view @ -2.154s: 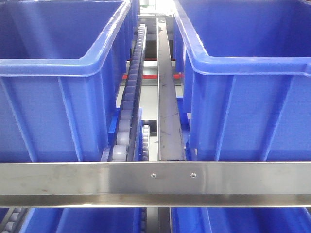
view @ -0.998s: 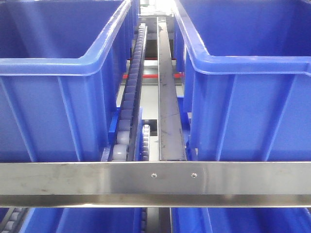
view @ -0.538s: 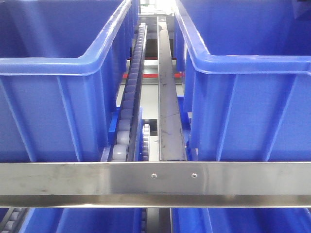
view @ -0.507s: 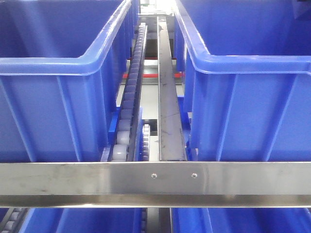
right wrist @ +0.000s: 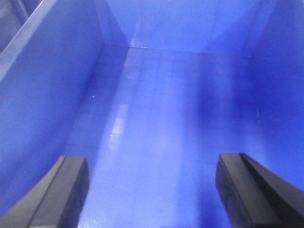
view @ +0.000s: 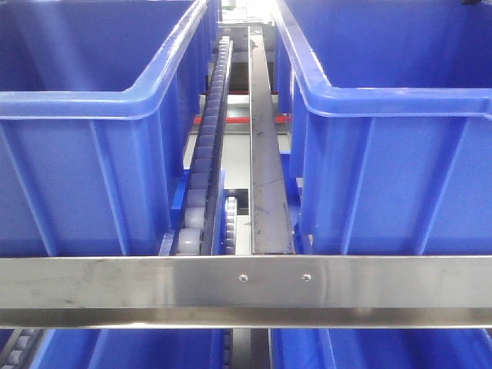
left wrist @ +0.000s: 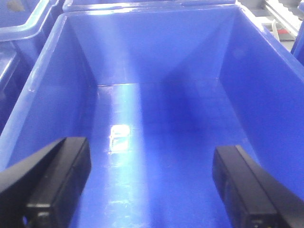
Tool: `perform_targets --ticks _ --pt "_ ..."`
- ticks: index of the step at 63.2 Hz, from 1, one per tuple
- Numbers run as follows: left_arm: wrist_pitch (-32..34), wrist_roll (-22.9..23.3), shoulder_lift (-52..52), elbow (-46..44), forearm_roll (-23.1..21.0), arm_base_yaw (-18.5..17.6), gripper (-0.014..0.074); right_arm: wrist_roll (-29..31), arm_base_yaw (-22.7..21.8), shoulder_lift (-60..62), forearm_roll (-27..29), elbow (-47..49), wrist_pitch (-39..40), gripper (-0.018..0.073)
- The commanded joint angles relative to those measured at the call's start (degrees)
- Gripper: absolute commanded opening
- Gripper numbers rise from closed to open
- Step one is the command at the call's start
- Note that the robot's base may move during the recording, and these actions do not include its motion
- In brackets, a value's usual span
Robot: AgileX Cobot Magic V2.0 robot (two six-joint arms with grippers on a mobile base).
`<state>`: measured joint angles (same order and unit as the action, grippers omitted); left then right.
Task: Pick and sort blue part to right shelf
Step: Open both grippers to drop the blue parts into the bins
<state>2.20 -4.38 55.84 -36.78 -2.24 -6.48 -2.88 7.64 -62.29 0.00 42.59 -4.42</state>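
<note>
1. Nothing on the stainless-steel rack with white rollers [view: 246, 290] has shifted since earlier; a dark speck shows at top right.
2. Left gripper [left wrist: 152, 190] and right gripper [right wrist: 152, 190] gape wide, empty, over big blue plastic bins [left wrist: 156, 118].
3. No blue part visible.

Front view was bright and evenly lit, light from above/behind the shelf; bg at top centre blown out white. Steel rail [view: 246, 290] showed soft streaky sheen, no hard glare. Bin [view: 84, 154] rims caught pale highlights; walls looked a bit washed w/ faint haze. Focus decent, slight softness at edges.

Left wrist view: dimmer, saturated blue. Bin floor [left wrist: 142, 142] had a bright vertical glare streak plus small white hotspot left of centre; right side fell into shadow. Claw fingers [left wrist: 57, 180] near lens were dark, soft.

Right wrist view was blurrier overall, low contrast, w/ pale streak on floor [right wrist: 156, 133], darker band at right. Fingers [right wrist: 66, 190] out of focus.
</note>
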Motion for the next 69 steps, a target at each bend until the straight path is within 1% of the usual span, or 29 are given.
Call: perform_targets --ticks 1,5,7,11,14,15,20,22,23,26,27,31,34,37,42,49,61,69 --pt "5.23 0.22 -2.12 -2.7 -0.47 -0.31 0.059 0.1 -0.36 1.83 0.0 2.21 4.42 0.0624" --pt "5.12 0.22 -3.47 -3.37 -0.47 -0.31 0.054 0.1 -0.42 3.0 0.0 2.21 4.42 0.0619" --pt "5.37 0.22 -4.14 -3.61 -0.47 -0.31 0.0499 0.1 -0.42 3.59 0.0 2.21 4.42 0.0608" --pt "6.12 0.22 -5.66 -4.11 -0.47 -0.31 0.0394 0.1 -0.79 5.02 0.0 2.21 4.42 0.0545" --pt "7.61 0.22 -6.43 -4.11 -0.47 -0.31 0.0326 0.1 -1.25 5.84 0.0 2.21 4.42 0.0469" --pt "8.16 0.22 -6.57 -4.11 -0.47 -0.31 0.0291 0.1 -1.51 6.04 0.0 2.21 4.42 0.0442" --pt "10.05 0.22 -7.37 -4.11 -0.47 -0.31 0.0167 0.1 -2.65 6.93 0.0 2.21 4.42 0.027" --pt "10.59 0.22 -7.59 -4.11 -0.47 -0.31 0.0118 0.1 -3.17 7.25 0.0 2.21 4.42 0.0184" --pt "10.72 0.22 -7.72 -4.24 -0.47 -0.31 0.0113 0.1 -3.38 7.46 0.0 2.21 4.42 0.0134" --pt "10.71 0.22 -8.02 -4.37 -0.47 -0.31 0.0131 0.1 -4.15 7.72 0.0 2.21 4.42 0.0042" --pt "10.71 0.22 -8.02 -4.37 -0.47 -0.31 0.0129 0.1 -4.38 7.72 0.0 2.21 4.42 0.0038" --pt "10.58 0.22 -8.38 -4.37 -0.57 -0.31 0.0123 0.1 -5.33 8.17 0.0 2.21 4.42 0.007" --pt "10.03 0.22 -8.87 -4.37 -0.57 -0.31 0.0123 0.05 -5.88 8.79 0.47 2.21 3.71 0.0066" --pt "9.41 0.22 -9.63 -4.37 -1.65 -0.31 0.0123 0.05 -6.19 9.9 0.79 2.15 3.14 0.0064" --pt "9.17 0.22 -11.45 -4.07 -5.1 -0.31 0.0123 0.05 -6.32 12.04 0.79 1.75 3.03 0.0064" --pt "9.02 0.22 -14.45 -2.18 -5.34 -0.31 0.0123 0.05 -6.32 15.42 0.79 -0.24 4.42 0.0064" --pt "9.02 0.22 -19.97 5.32 -5.34 -0.31 0.0123 0.05 -6.32 22.88 0.79 -9.68 10.59 0.0064" --pt "9.02 0.22 -24.4 10.54 -5.46 -0.31 0.0123 0.05 -6.32 28.92 0.79 -16.57 11.09 0.0064"
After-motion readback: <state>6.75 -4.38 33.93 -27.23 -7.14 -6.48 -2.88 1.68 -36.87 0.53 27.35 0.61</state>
